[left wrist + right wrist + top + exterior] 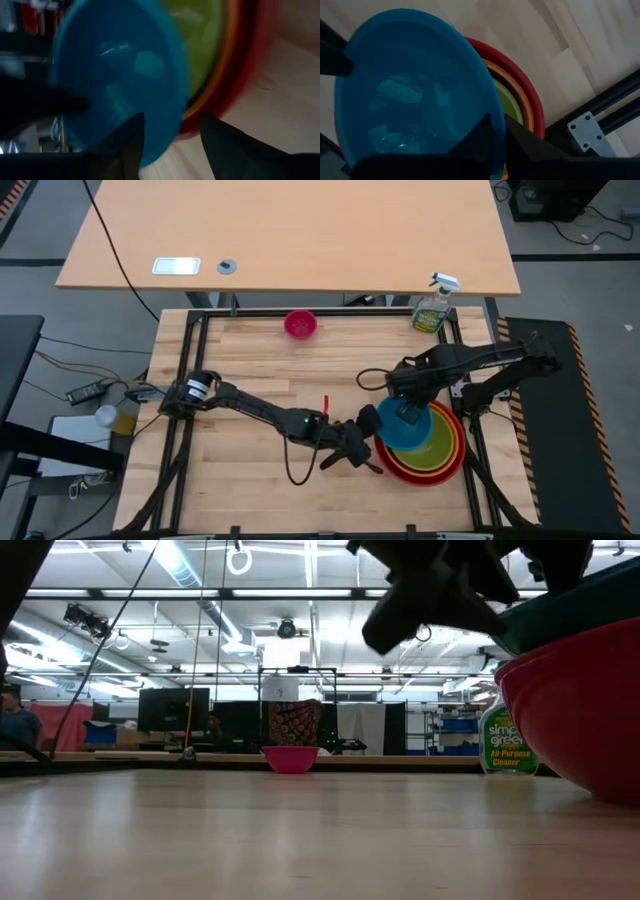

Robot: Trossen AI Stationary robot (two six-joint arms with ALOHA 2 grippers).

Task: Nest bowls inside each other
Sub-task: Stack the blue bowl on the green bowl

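Observation:
A blue bowl hangs tilted over a nested stack of a lime green bowl in an orange bowl in a red bowl at the table's right. My right gripper is shut on the blue bowl's rim. My left gripper stands open at the blue bowl's left rim, one finger in front of it. A magenta pink bowl rests upright on the table at the far middle. My right gripper pinches the blue bowl's rim between its two fingers, one inside the bowl and one outside. The fingers come from above, pointing down. The bowl is tilted over the stack; whether its underside rests on the green bowl I cannot tell. Whether my left gripper touches the blue bowl cannot be told.
A green spray bottle with a white trigger stands at the far right corner. The black frame rail runs close beside the stack. Bare wood lies at the table's left and near middle.

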